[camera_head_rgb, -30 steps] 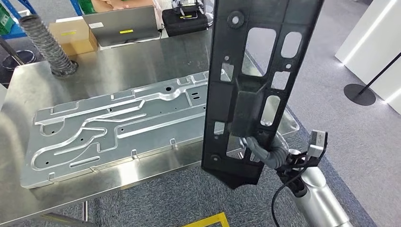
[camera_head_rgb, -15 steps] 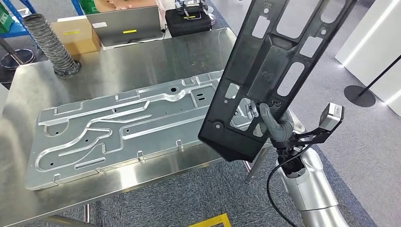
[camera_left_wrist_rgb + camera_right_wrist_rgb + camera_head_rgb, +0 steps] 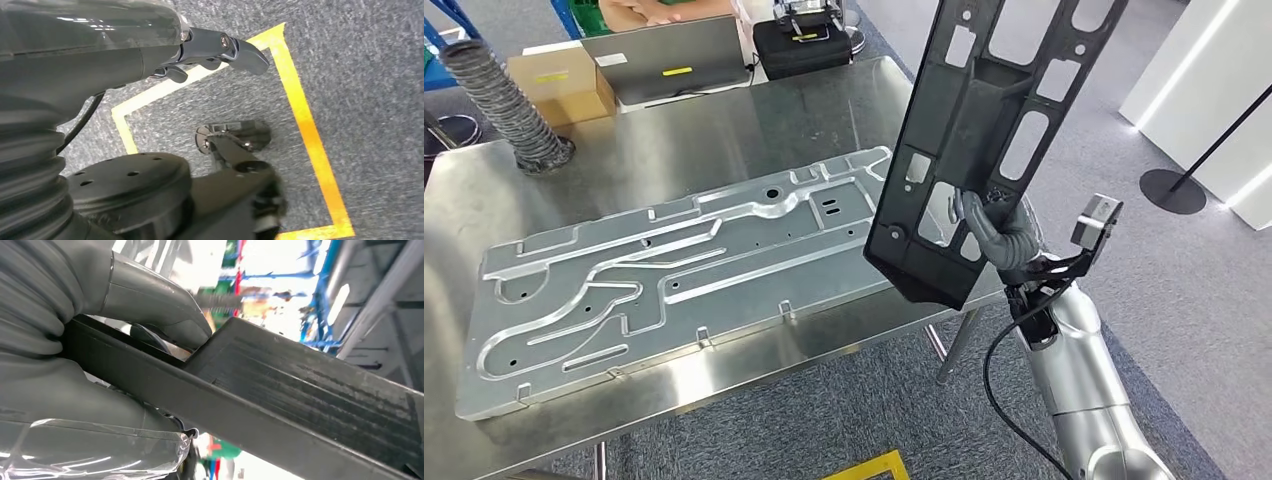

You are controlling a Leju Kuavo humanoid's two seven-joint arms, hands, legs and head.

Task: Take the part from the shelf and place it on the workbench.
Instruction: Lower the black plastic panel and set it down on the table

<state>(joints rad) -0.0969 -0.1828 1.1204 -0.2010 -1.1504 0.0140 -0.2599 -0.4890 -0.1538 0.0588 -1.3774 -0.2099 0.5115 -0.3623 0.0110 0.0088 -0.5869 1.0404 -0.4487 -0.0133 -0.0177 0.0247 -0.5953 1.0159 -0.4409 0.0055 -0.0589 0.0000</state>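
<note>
One part aloft, tilted back and not yet set down

Change noted: across the last second the part has swung from near upright, hanging low beside the bench corner, to a raised lean with its upper end tipped away to the right and running past the top of the head view. Its lower corner now hangs over the right end of the workbench, just above the right end of the plate lying there. The arm has also shifted, with the wrist now standing lower right of the panel. Judgement: the carry is still under way; the part is held clear of the surface, so placement is not done.

Right hand: clenched on the part near its lower end. In the head view the fingers come through one of the panel's cut-outs. In the right wrist view the thumb bears on one face of the black edge and the palm backs the other. The grip sits far from the panel's middle, so I would expect the long upper end to lever against it.

Left hand: hangs over the carpet and its yellow floor tape, fingers loosely curled, holding nothing.
</note>
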